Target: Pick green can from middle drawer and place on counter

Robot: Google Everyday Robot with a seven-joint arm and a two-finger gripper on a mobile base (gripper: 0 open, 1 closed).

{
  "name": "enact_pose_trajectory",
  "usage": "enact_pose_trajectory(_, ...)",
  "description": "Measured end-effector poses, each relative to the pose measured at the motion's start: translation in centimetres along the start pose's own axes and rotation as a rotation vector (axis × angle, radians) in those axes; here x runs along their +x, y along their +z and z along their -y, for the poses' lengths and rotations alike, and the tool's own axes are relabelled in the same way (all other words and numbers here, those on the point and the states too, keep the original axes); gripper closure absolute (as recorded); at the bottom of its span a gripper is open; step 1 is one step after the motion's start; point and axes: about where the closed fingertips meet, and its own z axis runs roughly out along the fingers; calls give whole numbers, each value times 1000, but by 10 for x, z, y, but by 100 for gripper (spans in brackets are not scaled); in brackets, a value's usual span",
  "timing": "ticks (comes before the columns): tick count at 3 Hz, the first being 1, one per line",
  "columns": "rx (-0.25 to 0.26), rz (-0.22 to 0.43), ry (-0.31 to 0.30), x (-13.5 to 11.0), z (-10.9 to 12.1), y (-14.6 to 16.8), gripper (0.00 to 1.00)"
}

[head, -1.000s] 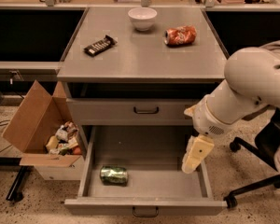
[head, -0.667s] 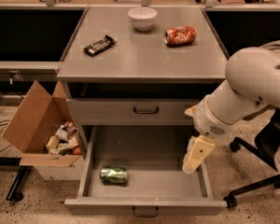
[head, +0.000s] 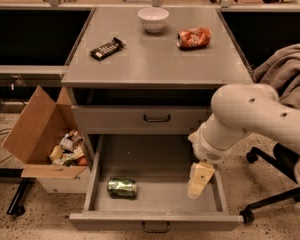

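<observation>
Green can is lying on its side in the near left part of the open middle drawer. Our gripper hangs over the drawer's right side, well apart from the can, and we can't tell if it's open or closed. Up on the worktop we've got a white bowl, an orange can and a snack bar.

No legible text; claw over middle drawer.

Your gripper hangs over the middle drawer's right side, and the arm above it hides that back corner, then runs off the right edge. You can't read the green can's markings.
</observation>
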Motion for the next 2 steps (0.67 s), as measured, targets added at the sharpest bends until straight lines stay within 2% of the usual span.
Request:
enact_pose_trajectory(1, -22, 10, -36, 1, 2, 61, 0)
enact_pose_trajectory(2, -23, 70, -39, -1, 10, 111, 0)
